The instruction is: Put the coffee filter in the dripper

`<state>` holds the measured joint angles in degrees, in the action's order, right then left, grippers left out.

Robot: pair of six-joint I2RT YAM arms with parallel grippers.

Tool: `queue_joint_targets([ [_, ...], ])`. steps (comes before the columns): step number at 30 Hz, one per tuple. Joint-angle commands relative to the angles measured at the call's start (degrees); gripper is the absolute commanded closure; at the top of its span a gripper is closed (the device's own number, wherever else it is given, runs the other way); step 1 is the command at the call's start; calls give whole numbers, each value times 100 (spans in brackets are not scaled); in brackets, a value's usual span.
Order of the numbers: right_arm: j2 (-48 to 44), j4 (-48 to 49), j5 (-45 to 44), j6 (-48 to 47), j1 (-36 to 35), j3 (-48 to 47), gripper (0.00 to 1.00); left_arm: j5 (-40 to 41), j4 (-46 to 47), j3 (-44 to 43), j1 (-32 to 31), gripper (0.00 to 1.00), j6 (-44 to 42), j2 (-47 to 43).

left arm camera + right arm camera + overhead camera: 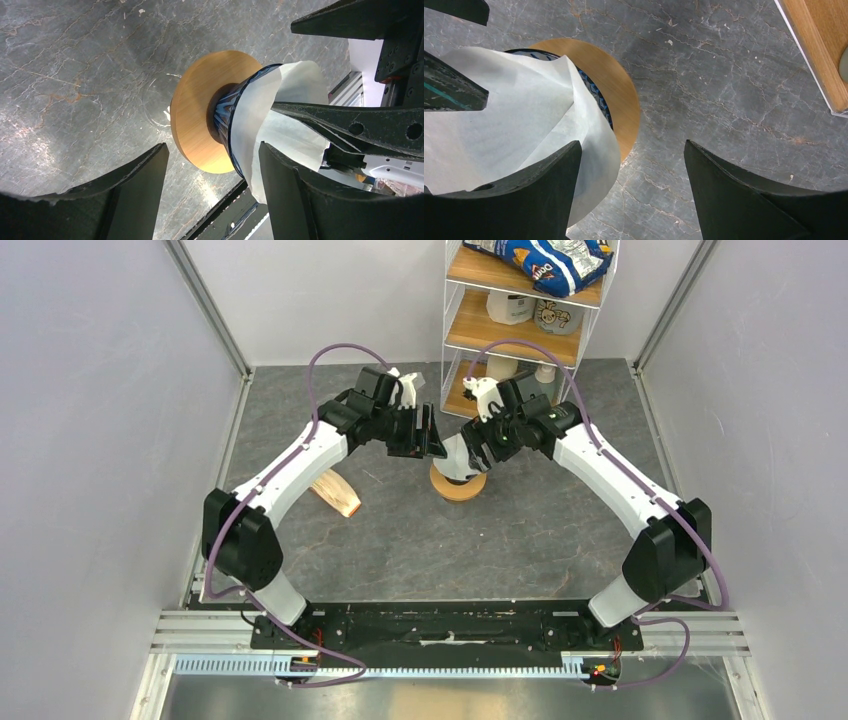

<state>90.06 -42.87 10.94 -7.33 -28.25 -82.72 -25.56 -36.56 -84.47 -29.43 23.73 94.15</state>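
The white coffee filter sits inside the dark blue dripper. The paper is bigger than the dripper, so its crinkly top sticks out past the blue rim. The dripper stands in the hole of a flat orange-brown ring. The ring is near the middle of the gray desk, toward the far side.

Both arms reach in and meet over the dripper, one from each side.

The left claw is spread wide and grips nothing. One of its fingers is just in front of the edge of the white paper. The other is over bare desk, beside the ring.

The right claw is spread wide too, with nothing in its grip. One of its fingers pokes into the open top of the filter. The other finger hangs over bare desk, away from the ring.

A thick cream and tan stack of papers lies on the desk to the left, well apart from the dripper. At the back stands a wooden shelf with a blue bag on its top board.
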Motion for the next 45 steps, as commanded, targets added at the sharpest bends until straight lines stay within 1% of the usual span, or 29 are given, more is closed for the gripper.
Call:
queue_joint_targets([
  [1,38,285,63,-110,20,95,17,58,372,100,-10,26,-2,42],
  [13,99,488,83,-110,26,251,15,174,544,411,-15,27,-162,32],
  [30,55,572,99,-154,22,388,14,343,465,466,-1,28,-327,45],
  [34,-20,562,183,-137,22,314,14,261,487,386,-6,28,-336,-1],
  [39,-122,497,398,-85,19,72,13,82,921,306,-19,26,-180,-270],
  [45,-213,471,673,36,13,-170,10,-48,966,38,-29,24,-79,-312],
])
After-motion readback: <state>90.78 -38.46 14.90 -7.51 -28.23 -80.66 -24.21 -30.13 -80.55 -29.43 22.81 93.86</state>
